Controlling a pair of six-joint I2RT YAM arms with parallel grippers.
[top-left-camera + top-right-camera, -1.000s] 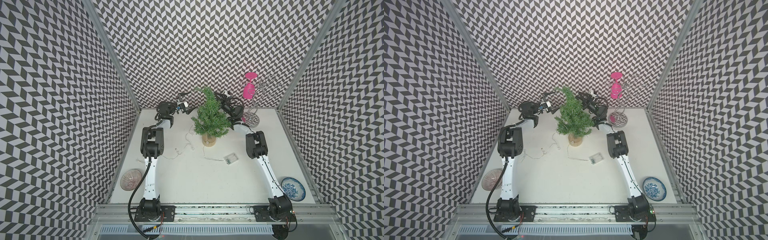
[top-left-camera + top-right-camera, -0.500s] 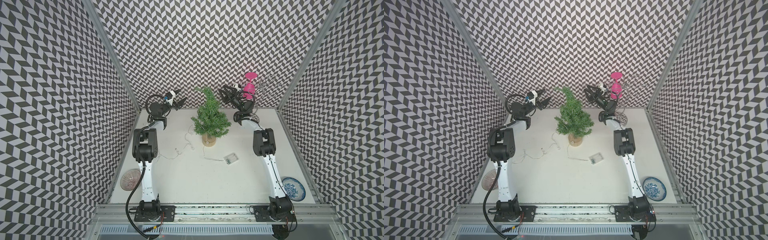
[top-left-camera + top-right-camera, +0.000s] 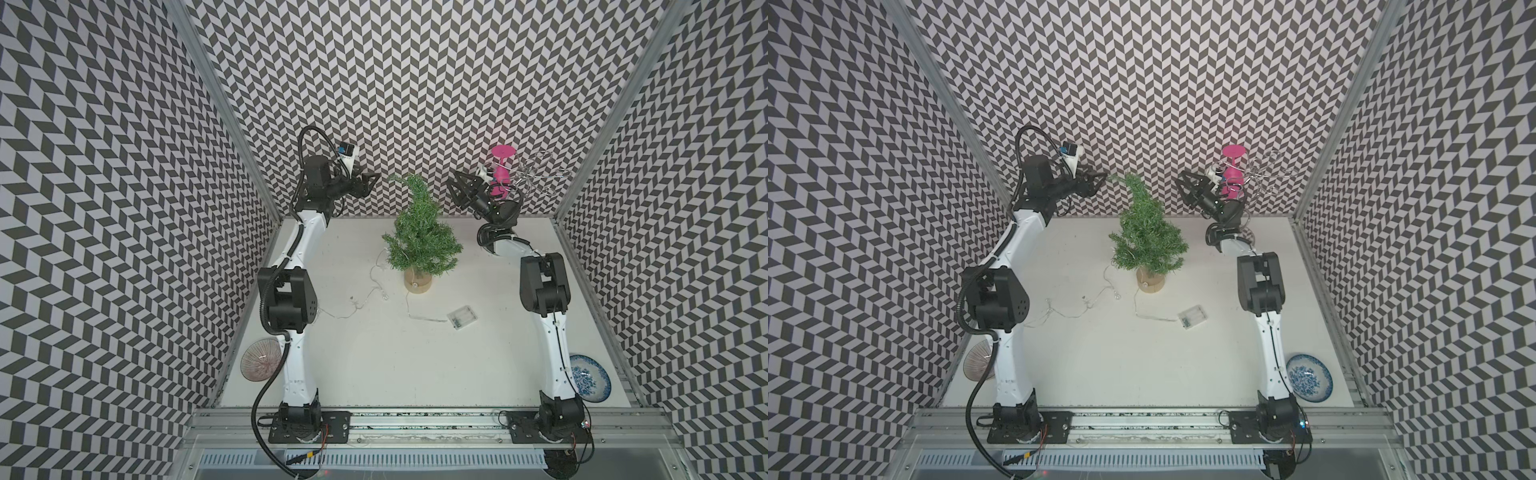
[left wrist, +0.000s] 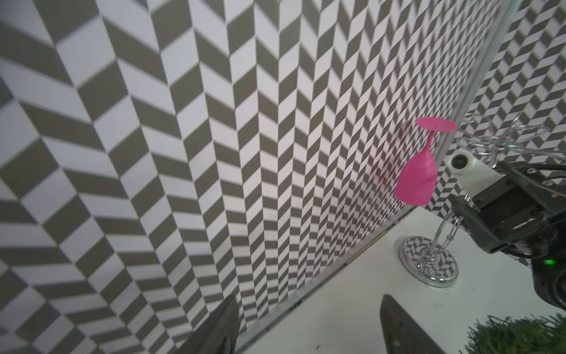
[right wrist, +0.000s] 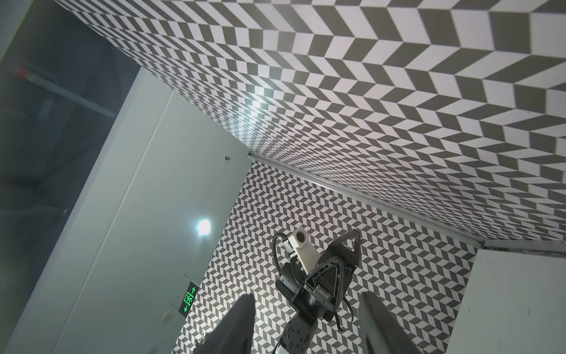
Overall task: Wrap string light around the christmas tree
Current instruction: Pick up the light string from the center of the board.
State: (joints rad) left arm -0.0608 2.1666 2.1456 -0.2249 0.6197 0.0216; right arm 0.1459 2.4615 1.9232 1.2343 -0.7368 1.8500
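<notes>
Since both claws hang up beside the curled tip of the christmas tree (image 3: 422, 237) with nothing in them, the step in hand looks to me like going down for the string light (image 3: 376, 286).

In both top views the wire trails over the bench (image 3: 415, 374) in front of the tree. One strand climbs into the tree's lowest branches, and the battery box (image 3: 461, 318) lies near its base. The left claw (image 3: 373, 183) and right claw (image 3: 456, 189) flank the tree's tip, touching nothing that I can see.

To do this well, I'd take the loose wire close to the tree. I'd lift gently so the small tree doesn't tip, then hand the wire round behind the tree from claw to claw.

From the left wrist, the fingers (image 4: 220, 328) stand apart and empty, with a tuft of the tree just beside them. From the right wrist, that claw's fingers (image 5: 235, 325) gape too, gripping nothing.
</notes>
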